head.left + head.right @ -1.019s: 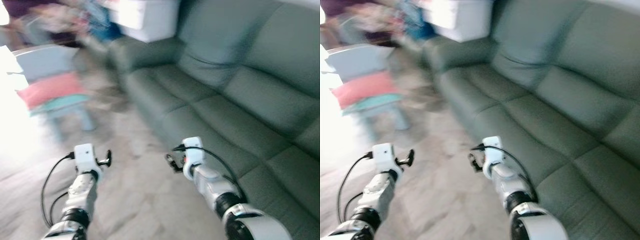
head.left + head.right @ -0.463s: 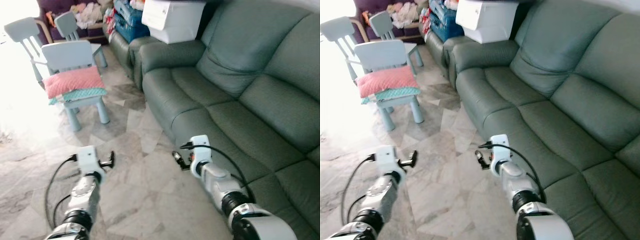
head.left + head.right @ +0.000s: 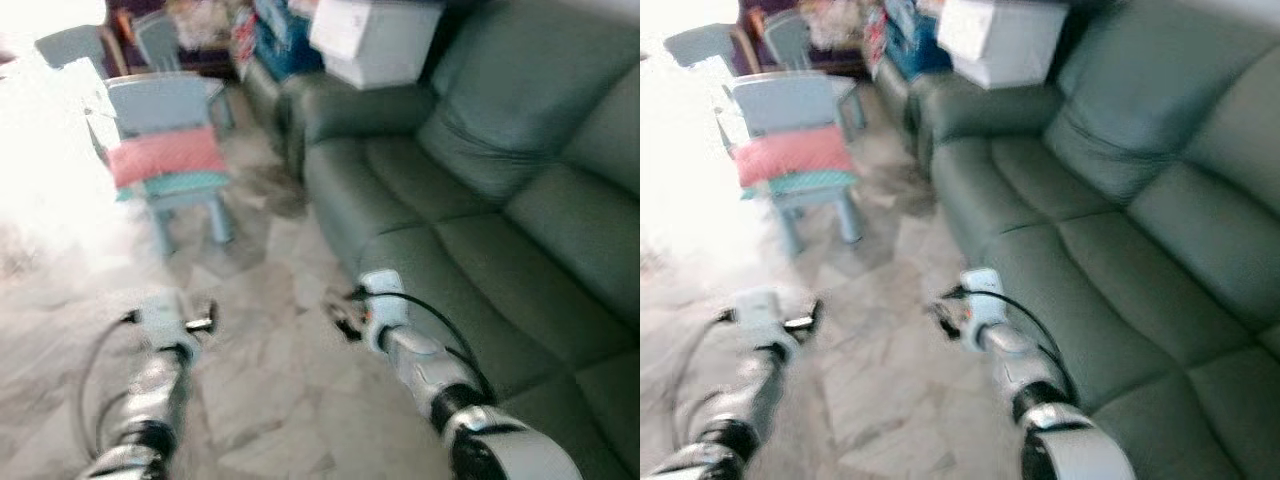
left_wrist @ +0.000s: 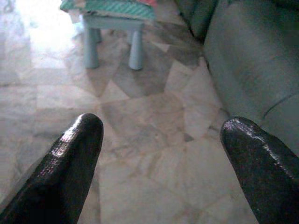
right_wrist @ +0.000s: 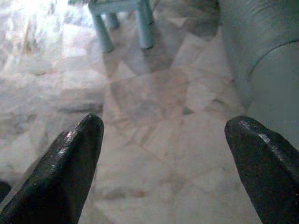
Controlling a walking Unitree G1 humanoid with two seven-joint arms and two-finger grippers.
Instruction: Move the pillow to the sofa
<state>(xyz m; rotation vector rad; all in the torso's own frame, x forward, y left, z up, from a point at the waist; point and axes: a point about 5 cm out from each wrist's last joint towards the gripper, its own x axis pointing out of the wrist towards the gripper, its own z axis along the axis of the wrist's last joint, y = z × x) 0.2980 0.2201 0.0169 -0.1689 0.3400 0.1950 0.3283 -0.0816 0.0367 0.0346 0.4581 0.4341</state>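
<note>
Now the head views have gone soft again after a sharp frame half a second ago, and the whole scene has slid sideways, so the camera is moving; the things themselves haven't shifted. The blue chair [image 3: 175,135] sits a bit higher and about the same size in frame, so there's no clear sign we're closing on it; my read is approach phase, nothing grasped yet.

Pink pillow [image 3: 165,155] lies on the chair seat, on top of a teal cushion [image 3: 185,183]. Chair stands well apart from both arms, just off the sofa's far armrest end. Sofa [image 3: 480,210], grey-green, runs along the chair's right.

Left tool [image 3: 200,322] and right tool [image 3: 347,322] are both held out low over the floor, short of the chair. Wrist views show each pair of fingers [image 4: 70,158] spread wide, nothing between them.

Floor [image 3: 270,370] is pale marble-look tile, strong glare beside the chair. A white storage box [image 3: 375,40] sits on the sofa end beyond the chair, with more small chairs and clutter behind.
</note>
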